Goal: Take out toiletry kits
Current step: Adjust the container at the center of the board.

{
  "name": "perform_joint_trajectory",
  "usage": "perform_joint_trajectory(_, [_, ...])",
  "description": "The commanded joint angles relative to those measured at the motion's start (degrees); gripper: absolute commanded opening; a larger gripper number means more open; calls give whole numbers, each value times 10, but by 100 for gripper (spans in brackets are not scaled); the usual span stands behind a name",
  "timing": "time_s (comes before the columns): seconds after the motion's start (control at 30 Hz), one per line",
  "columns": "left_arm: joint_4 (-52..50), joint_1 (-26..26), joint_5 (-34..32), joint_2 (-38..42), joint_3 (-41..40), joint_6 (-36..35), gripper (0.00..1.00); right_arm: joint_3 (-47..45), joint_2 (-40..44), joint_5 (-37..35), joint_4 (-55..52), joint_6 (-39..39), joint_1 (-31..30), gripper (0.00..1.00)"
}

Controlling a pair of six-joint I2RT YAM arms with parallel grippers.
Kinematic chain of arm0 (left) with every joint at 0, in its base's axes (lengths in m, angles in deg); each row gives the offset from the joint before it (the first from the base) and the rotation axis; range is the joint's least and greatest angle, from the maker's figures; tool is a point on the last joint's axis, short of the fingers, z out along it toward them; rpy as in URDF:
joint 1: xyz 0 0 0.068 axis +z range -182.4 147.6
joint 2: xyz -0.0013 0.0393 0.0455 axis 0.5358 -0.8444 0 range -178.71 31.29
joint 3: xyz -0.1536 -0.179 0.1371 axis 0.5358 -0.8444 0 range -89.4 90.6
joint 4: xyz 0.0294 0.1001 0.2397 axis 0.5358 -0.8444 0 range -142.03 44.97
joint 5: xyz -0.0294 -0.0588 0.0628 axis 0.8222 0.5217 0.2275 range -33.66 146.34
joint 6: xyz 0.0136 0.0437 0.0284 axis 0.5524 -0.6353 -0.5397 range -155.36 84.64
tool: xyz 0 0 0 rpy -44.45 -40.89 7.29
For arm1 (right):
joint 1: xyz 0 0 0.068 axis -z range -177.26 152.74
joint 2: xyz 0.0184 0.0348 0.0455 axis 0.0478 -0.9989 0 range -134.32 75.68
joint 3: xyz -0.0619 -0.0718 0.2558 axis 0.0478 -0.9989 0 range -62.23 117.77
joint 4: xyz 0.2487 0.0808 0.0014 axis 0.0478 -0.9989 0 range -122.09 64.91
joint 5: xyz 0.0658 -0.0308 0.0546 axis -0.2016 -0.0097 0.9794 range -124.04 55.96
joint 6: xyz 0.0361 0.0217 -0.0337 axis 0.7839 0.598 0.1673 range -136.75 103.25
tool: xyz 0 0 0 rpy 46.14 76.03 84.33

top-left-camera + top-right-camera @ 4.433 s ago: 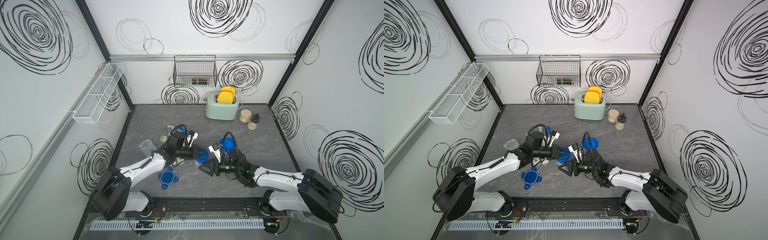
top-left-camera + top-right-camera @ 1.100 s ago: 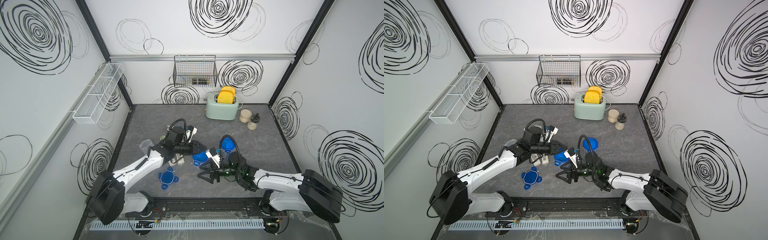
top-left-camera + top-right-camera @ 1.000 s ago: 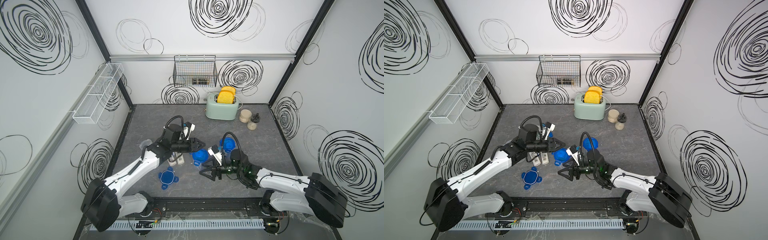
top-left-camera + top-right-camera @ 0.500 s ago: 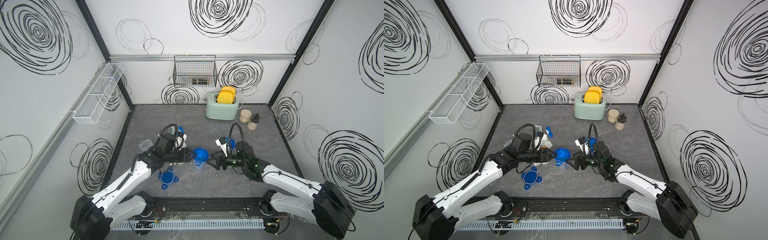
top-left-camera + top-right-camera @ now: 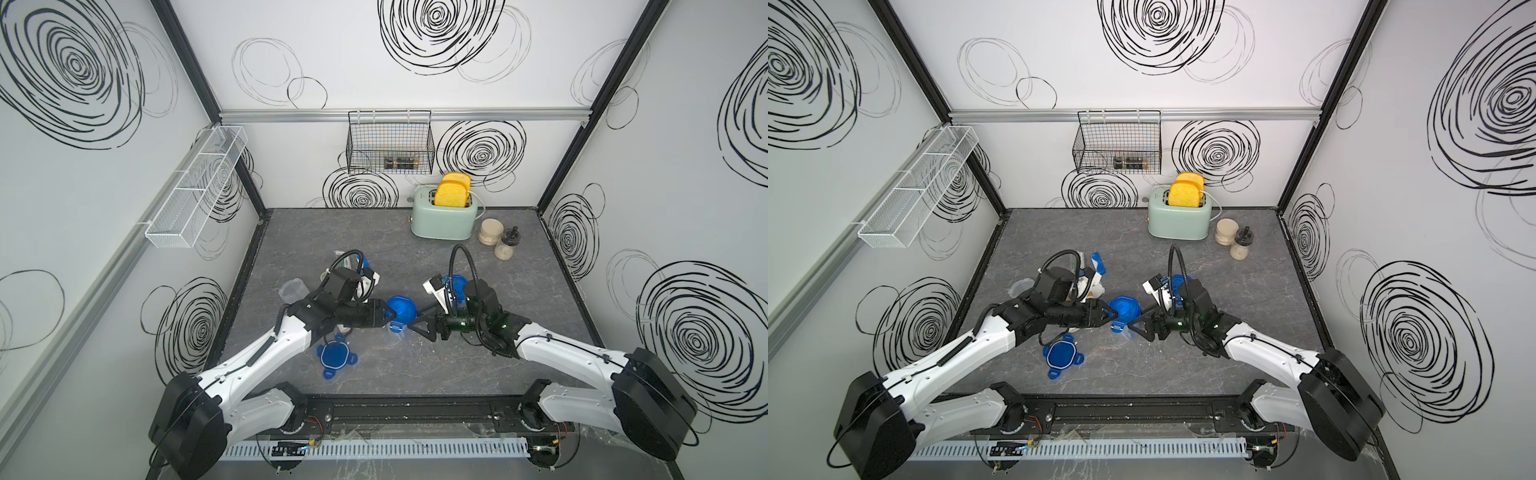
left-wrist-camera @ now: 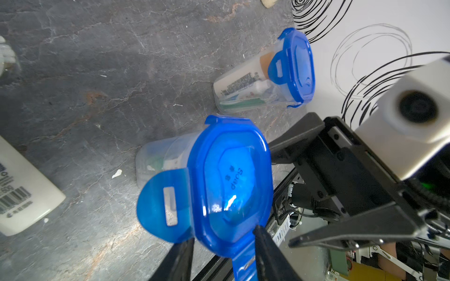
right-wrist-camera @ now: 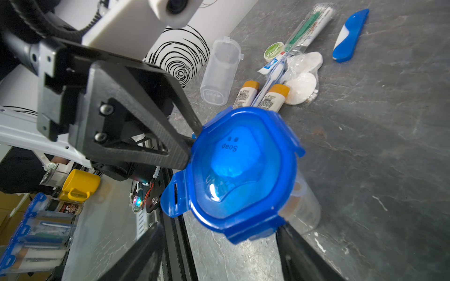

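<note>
Unlatching the lid (image 6: 230, 180) of the middle jar (image 6: 146, 170) looked like the step in hand. Jar stood upright near table (image 5: 407, 262) centre, its toiletry kit (image 6: 166, 161) shut inside, green and white bits showing through the wall. At the lid's 9 o'clock edge the left gripper (image 6: 222, 237) had jaws apart, straddling one tab (image 6: 243, 264) without pinching it; a neighbouring tab (image 6: 164, 199) stood flipped out. From 3 o'clock the right gripper (image 7: 220, 227) faced the jar, jaws wide apart, holding nothing. One kit lay spread at the jar's 10 o'clock: tan-capped bottles (image 7: 271, 98), blue folding toothbrush (image 7: 351, 36), next to an empty jar (image 7: 221, 73). A loose lid (image 5: 333, 355) lay at 8 o'clock, a sealed jar (image 6: 243, 90) at 2 o'clock. Doing this well called for the right gripper to clamp the clear body low, under the lid rim, before any prying; otherwise the jar would likely tip. Then the left gripper needed a full pinch on the tab, peeling outward and up, one tab at a time.
</note>
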Motion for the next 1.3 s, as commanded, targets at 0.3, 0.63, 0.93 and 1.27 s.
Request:
perform_joint_trajectory(0.3, [-5, 14, -14, -40, 46, -43, 43, -12, 43, -4, -2, -16, -80, 74])
perform_joint_trajectory(0.63, [-16, 33, -11, -33, 44, -53, 43, 12, 65, -37, -91, -44, -51, 76])
perform_joint_trajectory(0.93, [-19, 33, -7, -30, 44, -55, 40, 33, 53, -69, -79, -51, -17, 76])
perform_joint_trajectory(1.27, [-12, 33, -1, -32, 39, -54, 38, 63, -14, -12, -62, -43, -49, 73])
